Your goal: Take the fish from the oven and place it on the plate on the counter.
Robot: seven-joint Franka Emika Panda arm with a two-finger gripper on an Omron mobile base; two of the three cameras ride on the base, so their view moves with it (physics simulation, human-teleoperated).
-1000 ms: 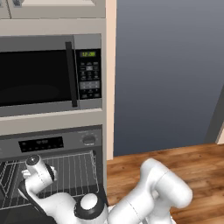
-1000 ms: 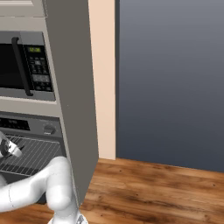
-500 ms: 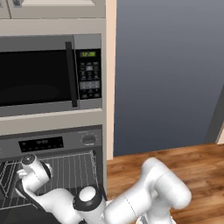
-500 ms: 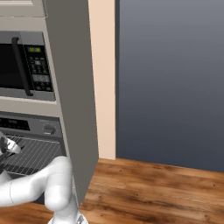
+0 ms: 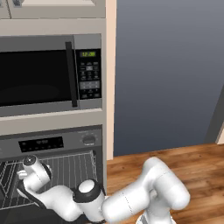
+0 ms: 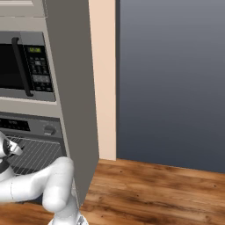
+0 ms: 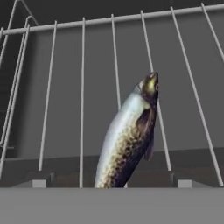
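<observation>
Nearest the hand camera, at the bottom of its view, the tail end of the fish (image 7: 127, 140) runs out of sight at the lower edge, between where the fingers should rise; the fingertips themselves cannot be made out there, and the jaws are taken to stand fully apart with nothing held. Judged step: closing in on the fish for the grasp. To do it well, the hand should advance until the thick middle of the body lies between the fingers, with the closing direction set across the body's narrow width and not along its length, and the tips kept clear of the wires of the rack (image 7: 83, 87) so that they neither snag nor press the rack down; the fish looks slim and smooth, so a hold at mid-body seems safer than one at the tapering tail. Beyond the tail, the fish lies on the rack with its long axis running roughly parallel to the wires, slanted a little to the right in the hand view, head pointing away from the camera toward the rack's far crossbar. Farther out, the left base view shows the gripper (image 5: 27, 171) reaching into the open cavity of the oven (image 5: 87, 140), below the microwave (image 5: 52, 74).
</observation>
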